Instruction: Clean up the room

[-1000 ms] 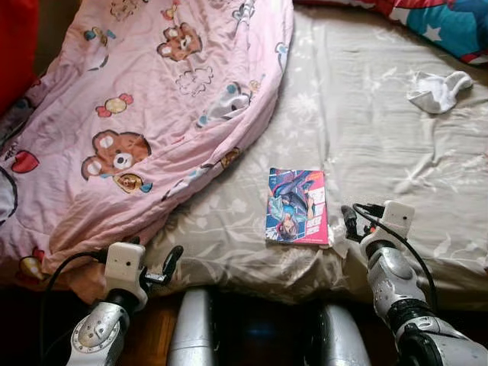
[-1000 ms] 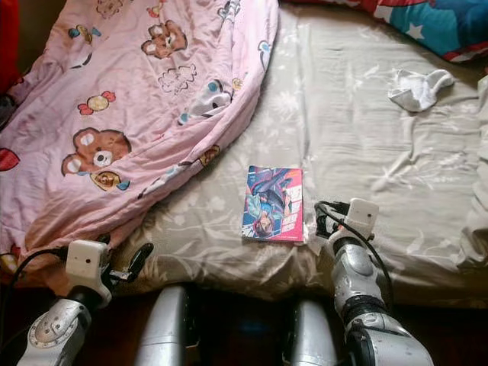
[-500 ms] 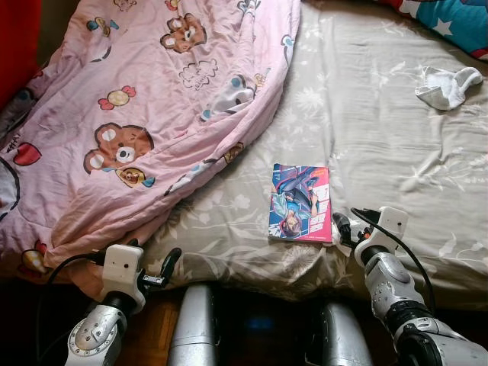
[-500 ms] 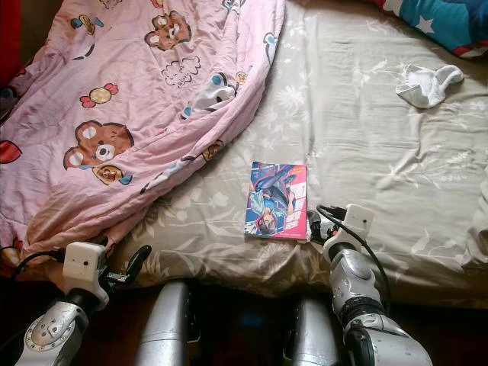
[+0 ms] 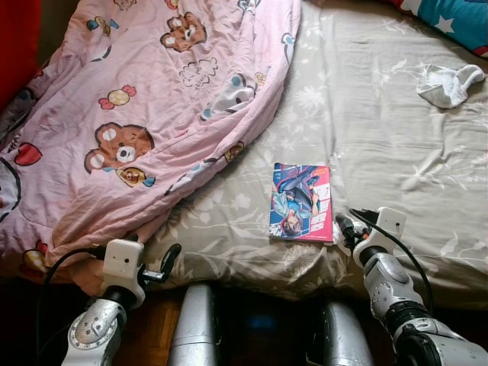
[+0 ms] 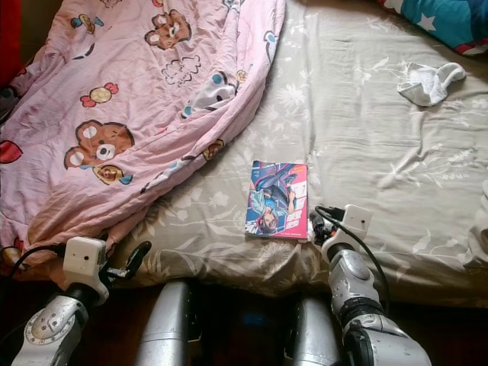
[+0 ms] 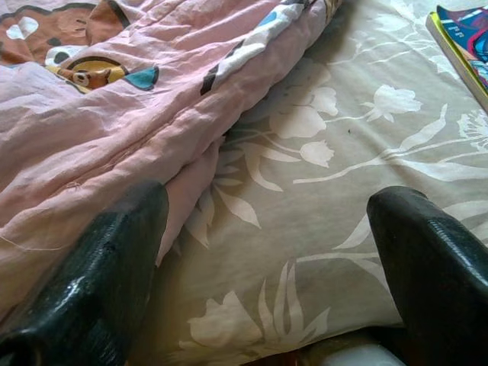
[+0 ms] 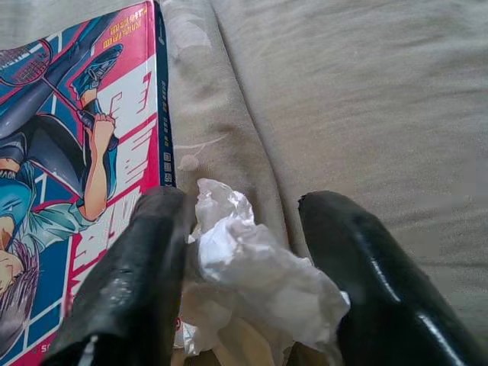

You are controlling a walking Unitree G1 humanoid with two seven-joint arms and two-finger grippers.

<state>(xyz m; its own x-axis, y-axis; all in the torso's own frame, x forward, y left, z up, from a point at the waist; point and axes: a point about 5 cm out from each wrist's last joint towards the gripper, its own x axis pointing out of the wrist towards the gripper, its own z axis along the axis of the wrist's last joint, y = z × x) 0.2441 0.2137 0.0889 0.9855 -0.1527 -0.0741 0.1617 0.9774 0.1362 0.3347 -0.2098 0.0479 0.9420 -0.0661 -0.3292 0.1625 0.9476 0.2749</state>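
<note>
From the head views, the right pincer (image 5: pixel 345 229) is seen low at the near edge of the bed (image 5: pixel 381 137), just beside the right edge of a comic (image 5: pixel 301 203). The comic lies flat on the floral sheet with its long axis running away from the robot. A white sock (image 5: pixel 450 82) lies well apart, toward the far right of the bed, below a blue pillow (image 5: pixel 450 19). A pink quilt (image 5: pixel 137 99) with bear prints is spread over the left half. The left pincer (image 5: pixel 166 263) is held at the near edge, by the quilt's hem.

In the left wrist view, the fingers (image 7: pixel 99 282) are spread wide apart with nothing between them; the quilt's hem and the sheet are seen beyond.

In the right wrist view, a crumpled tissue (image 8: pixel 252 282) is seen between the two fingers (image 8: pixel 145 274), which are partly apart; one finger touches the tissue and overlaps the comic's edge, and whether the other touches it cannot be told.
</note>
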